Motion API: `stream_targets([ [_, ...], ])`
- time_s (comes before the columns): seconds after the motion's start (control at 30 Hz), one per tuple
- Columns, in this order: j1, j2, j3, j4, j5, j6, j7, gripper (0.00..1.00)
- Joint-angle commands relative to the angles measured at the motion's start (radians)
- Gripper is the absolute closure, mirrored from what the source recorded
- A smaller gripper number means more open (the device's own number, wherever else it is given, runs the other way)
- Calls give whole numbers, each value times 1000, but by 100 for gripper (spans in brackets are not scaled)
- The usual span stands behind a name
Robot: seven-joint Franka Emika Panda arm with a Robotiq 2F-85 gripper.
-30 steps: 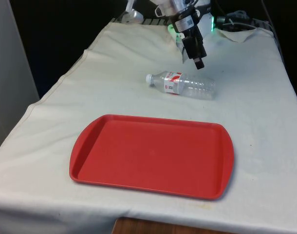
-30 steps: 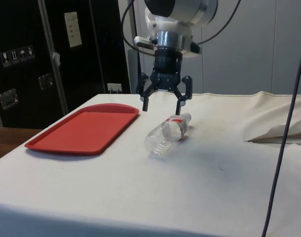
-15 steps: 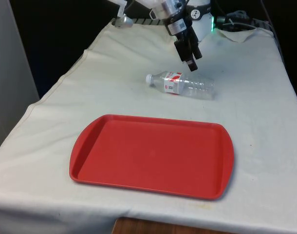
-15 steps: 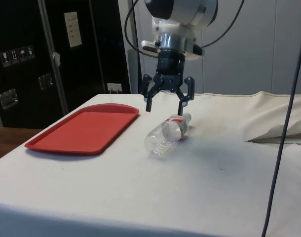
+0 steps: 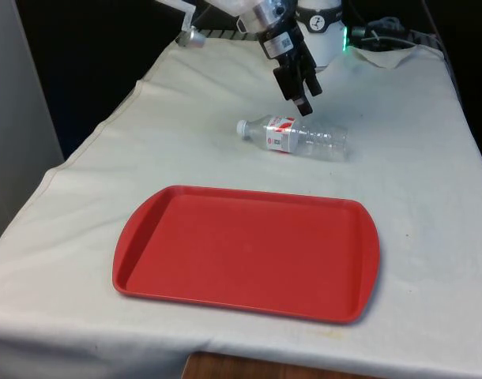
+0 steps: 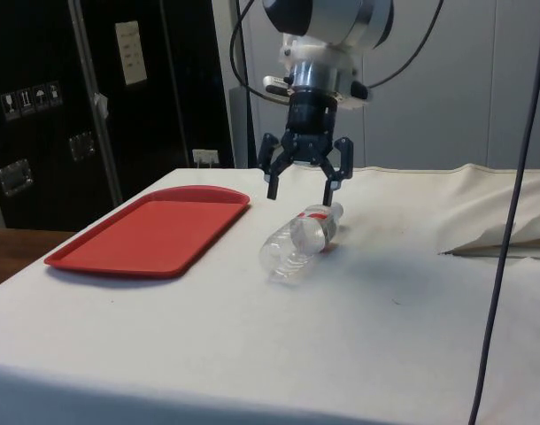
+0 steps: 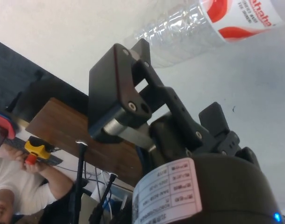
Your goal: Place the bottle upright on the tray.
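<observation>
Our pincer (image 6: pixel 304 182) hangs in the air above the bottle (image 6: pixel 301 241), with its two fingers spread wide and nothing between them. In the side view we see the fingertips (image 6: pixel 273 189) a little higher than the bottle and not touching it. In the front view the pincer (image 5: pixel 301 94) is just behind the bottle (image 5: pixel 294 136), close to the part with the label.

We see the bottle lying on its side on the desk (image 5: pixel 186 118), which is covered by a white cloth. It is a clear plastic bottle with a white cap (image 5: pixel 242 127) and a red and white label (image 5: pixel 280 133). The cap points to the front view's left. In the wrist view we see the ribbed body and the label of the bottle (image 7: pixel 198 23) beyond one finger (image 7: pixel 118 88).

We find the red tray (image 5: pixel 247 251) on the desk nearer to the front camera, apart from the bottle. It lies flat, and nothing is on it. In the side view the tray (image 6: pixel 150 232) is near the desk's edge, before the dark cabinets (image 6: pixel 66 97).

In the wrist view we also notice a person (image 7: pixel 25 186) in a white shirt beyond the desk's edge, who holds a small yellow and red thing (image 7: pixel 34 149).
</observation>
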State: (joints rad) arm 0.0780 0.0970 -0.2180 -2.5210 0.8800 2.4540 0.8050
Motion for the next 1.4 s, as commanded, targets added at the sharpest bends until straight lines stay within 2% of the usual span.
stream_targets([
  [0.0,-2,-8,-1,-4,24,0,-17,0],
  [0.03,-2,-8,-2,-4,26,0,-17,0],
  [0.07,0,0,-3,-1,2,0,-1,0],
  [0.1,-2,-7,-3,-3,28,1,-18,0],
  [0.37,-1,1,-12,-1,57,7,-37,0],
  [0.4,0,5,-14,-2,34,1,-22,0],
  [0.43,-1,2,-13,-1,61,8,-39,0],
  [0.63,-2,5,-20,-1,78,12,-50,0],
  [0.67,0,8,-22,-2,55,4,-33,0],
  [0.7,-2,6,-21,-1,82,12,-52,0],
  [0.93,-2,11,-32,-1,103,14,-69,0],
  [0.97,-3,12,-34,-1,104,14,-72,0],
  [1.0,0,15,-36,-2,80,6,-54,0],
  [1.03,-2,14,-38,0,107,15,-75,0],
  [1.23,-3,35,-52,6,133,15,-106,0],
  [1.27,0,33,-54,1,105,7,-85,0],
  [1.3,-3,39,-54,7,138,15,-112,0],
  [1.37,-4,49,-58,11,152,14,-126,0],
])
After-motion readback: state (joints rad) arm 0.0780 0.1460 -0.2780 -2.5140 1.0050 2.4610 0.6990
